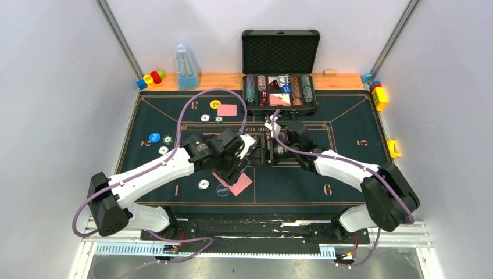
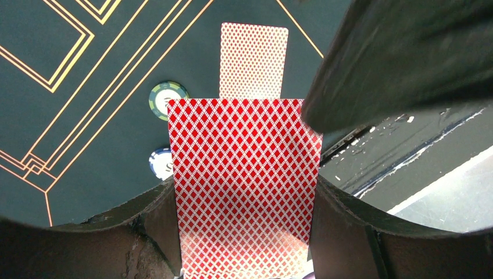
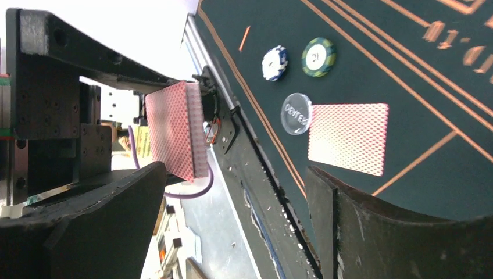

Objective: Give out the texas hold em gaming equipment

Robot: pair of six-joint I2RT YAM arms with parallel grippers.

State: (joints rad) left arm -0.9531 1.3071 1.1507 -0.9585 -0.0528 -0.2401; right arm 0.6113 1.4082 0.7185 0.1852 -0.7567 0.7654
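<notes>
My left gripper (image 1: pixel 243 152) is shut on a deck of red-backed cards (image 2: pixel 244 186) and holds it above the mat near seat 1. My right gripper (image 1: pixel 263 150) is open and empty and faces the deck (image 3: pixel 174 131) from the right; its fingers (image 3: pixel 110 215) stand apart. One card (image 1: pixel 239 185) lies face down on the mat below, and it shows in both wrist views (image 2: pixel 254 61) (image 3: pixel 349 138). Beside it lie a clear dealer button (image 3: pixel 296 113), a white-blue chip (image 3: pixel 274 62) and a green chip (image 3: pixel 318 57).
An open black case (image 1: pixel 281 64) with chip rows and cards stands at the back. Seat 3 has a card (image 1: pixel 228 110), a yellow disc (image 1: pixel 215 104) and two chips. Seat 2 has a blue disc (image 1: pixel 154 138) and two chips. Toy blocks (image 1: pixel 151 78) and a blue bottle (image 1: pixel 186 67) stand on the back ledge.
</notes>
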